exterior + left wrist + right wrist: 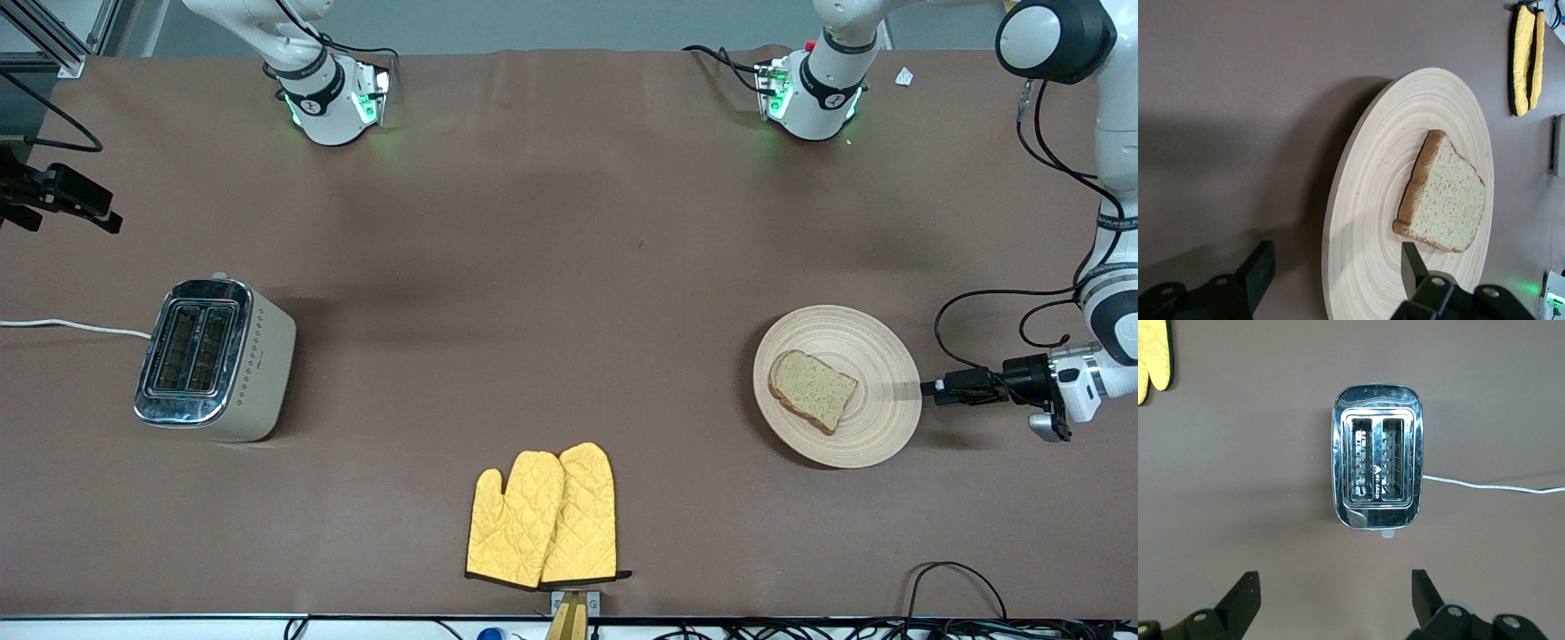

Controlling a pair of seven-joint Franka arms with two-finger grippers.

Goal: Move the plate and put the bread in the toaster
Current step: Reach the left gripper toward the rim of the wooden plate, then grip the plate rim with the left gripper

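On the tabletop (569, 267) toward the left arm's end lies the wooden plate (876, 356) with the bread slice (813, 388) on it, its rim just in front of the left hand (933, 388), whose fingers stand apart, both higher than that rim, not clamped. Only the left wrist view shows this gap. High over the toaster (213, 358), the right hand (1331, 600) waits spread wide; its wrist view shows both slots empty.

Your left gripper (933, 388) sat low and tilted at the rim of the plate (876, 356), both fingers above that rim, gapped. Your right gripper (1331, 600) hung spread wide, pointing straight down, above the toaster (1377, 463).
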